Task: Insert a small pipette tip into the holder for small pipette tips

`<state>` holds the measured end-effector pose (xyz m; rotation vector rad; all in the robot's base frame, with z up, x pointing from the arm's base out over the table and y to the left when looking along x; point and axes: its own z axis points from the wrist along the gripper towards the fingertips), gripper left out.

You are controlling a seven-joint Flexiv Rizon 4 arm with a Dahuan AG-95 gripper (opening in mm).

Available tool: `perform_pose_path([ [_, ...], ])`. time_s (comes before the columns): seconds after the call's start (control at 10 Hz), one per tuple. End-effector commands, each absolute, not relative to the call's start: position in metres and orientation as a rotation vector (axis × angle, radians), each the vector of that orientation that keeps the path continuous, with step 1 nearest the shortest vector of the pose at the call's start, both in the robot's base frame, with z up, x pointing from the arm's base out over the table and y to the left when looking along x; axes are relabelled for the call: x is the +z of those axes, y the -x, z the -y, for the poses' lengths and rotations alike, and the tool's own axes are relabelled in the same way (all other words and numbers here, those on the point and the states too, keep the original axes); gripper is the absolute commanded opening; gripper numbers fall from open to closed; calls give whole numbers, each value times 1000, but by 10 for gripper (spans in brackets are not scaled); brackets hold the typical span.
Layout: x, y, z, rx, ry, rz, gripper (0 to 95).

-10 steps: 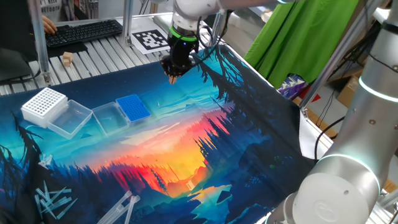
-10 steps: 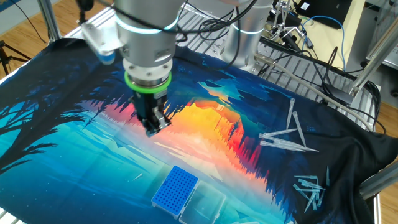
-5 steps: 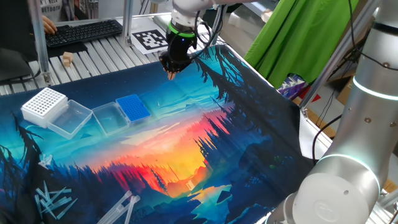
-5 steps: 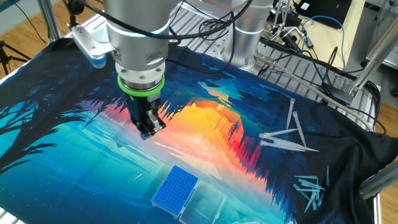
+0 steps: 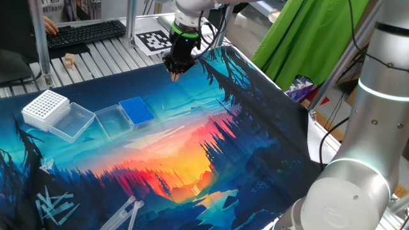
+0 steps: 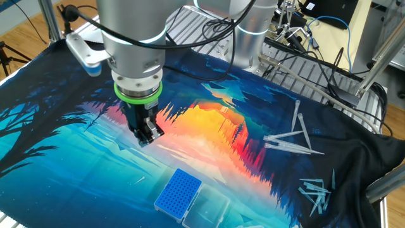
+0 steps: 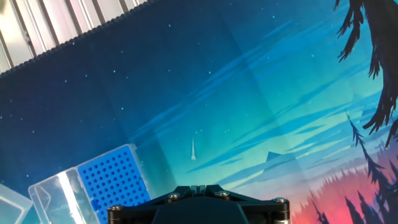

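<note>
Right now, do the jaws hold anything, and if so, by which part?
Nothing is held. The gripper is shut and empty above the mat; a small tip lies loose on the mat below it.

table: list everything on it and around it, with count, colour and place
small pipette tip: one, whitish, lying on the mat below the hand
blue holder: one, clear lid open beside it
white rack: one, clear lid open, left of the blue holder
long clear tips: several, scattered at the mat's edge
mat: one, blue and orange forest print
keyboard: one, black, behind the mat
green cloth: one, beside the table
hand: one, black, shut, pointing down, holding nothing
</note>
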<state>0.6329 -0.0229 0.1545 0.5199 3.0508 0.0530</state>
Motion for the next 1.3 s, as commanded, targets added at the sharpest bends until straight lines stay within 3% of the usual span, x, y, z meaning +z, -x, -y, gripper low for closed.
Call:
perform_pose_path([
  [0.1,151,-633,23,53,-509,-3052,0],
  [1.3,133,-632,22,67,-558,-3045,0],
])
